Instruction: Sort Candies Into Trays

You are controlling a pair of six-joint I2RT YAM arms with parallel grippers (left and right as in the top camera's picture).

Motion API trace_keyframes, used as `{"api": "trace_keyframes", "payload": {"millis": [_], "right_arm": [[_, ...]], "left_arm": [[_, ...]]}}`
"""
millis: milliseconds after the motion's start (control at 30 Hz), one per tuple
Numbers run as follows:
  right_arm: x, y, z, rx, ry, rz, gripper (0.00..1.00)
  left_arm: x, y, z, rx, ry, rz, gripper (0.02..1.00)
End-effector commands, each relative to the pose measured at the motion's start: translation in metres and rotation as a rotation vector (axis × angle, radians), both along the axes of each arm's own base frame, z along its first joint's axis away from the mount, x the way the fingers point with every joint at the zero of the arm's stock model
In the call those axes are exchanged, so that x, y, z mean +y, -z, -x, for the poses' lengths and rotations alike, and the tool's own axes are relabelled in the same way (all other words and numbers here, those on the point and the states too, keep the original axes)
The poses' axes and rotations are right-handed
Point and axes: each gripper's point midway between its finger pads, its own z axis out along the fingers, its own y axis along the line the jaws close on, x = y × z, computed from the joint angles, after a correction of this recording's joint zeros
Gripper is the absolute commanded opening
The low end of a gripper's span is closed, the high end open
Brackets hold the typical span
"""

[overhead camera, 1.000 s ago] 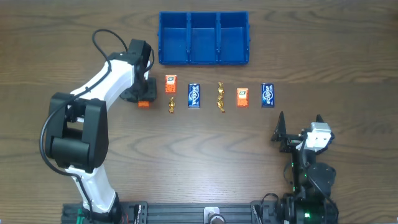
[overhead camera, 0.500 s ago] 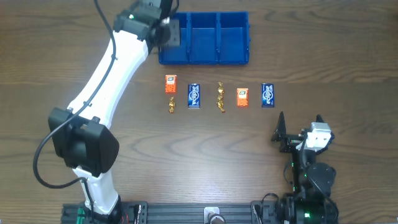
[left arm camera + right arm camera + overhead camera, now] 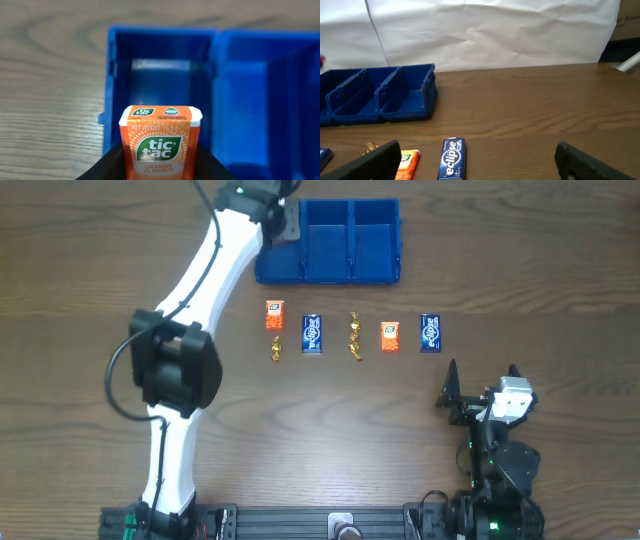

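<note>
Left arm has swung from beside the candy row up to the frame's upper left. Left gripper (image 3: pixel 284 222) now hangs over the leftmost compartment of the blue tray (image 3: pixel 328 273), clamped on an upright orange mint box (image 3: pixel 161 142). Box not yet dropped; I judge release comes next. Right gripper (image 3: pixel 481 375) sits spread wide, lower right. Other candies (image 3: pixel 312 333) lie mid-frame, unsorted.

left claw (image 3: pixel 161 162) | clamps orange candy box (image 3: pixel 161 134) | over blue tray (image 3: pixel 111 75)
</note>
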Motion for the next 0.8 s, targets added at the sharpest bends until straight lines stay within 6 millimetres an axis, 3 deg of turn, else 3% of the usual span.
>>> {"api": "trace_keyframes", "payload": {"millis": [33,300,433,500,600,800], "right_arm": [[-0.004,0.002,0.000,-0.001,0.020,-0.012,0.998],[-0.004,0.002,0.000,-0.001,0.020,-0.012,0.998],[-0.004,0.002,0.000,-0.001,0.020,-0.012,0.998],[-0.004,0.002,0.000,-0.001,0.020,-0.012,0.998],[-0.004,0.002,0.000,-0.001,0.020,-0.012,0.998],[-0.004,0.002,0.000,-0.001,0.020,-0.012,0.998]], "left_arm": [[0.006,0.012,-0.006,0.006,-0.028,-0.023,0.332],[0.005,0.035,-0.007,0.041,-0.025,-0.029,0.362],[0.005,0.035,-0.007,0.042,-0.025,-0.030,0.514],[0.005,0.035,-0.007,0.042,-0.025,-0.030,0.656],[0.005,0.035,-0.007,0.043,-0.025,-0.030,0.770],[0.004,0.006,-0.008,0.002,-0.024,-0.015,0.761]]}}
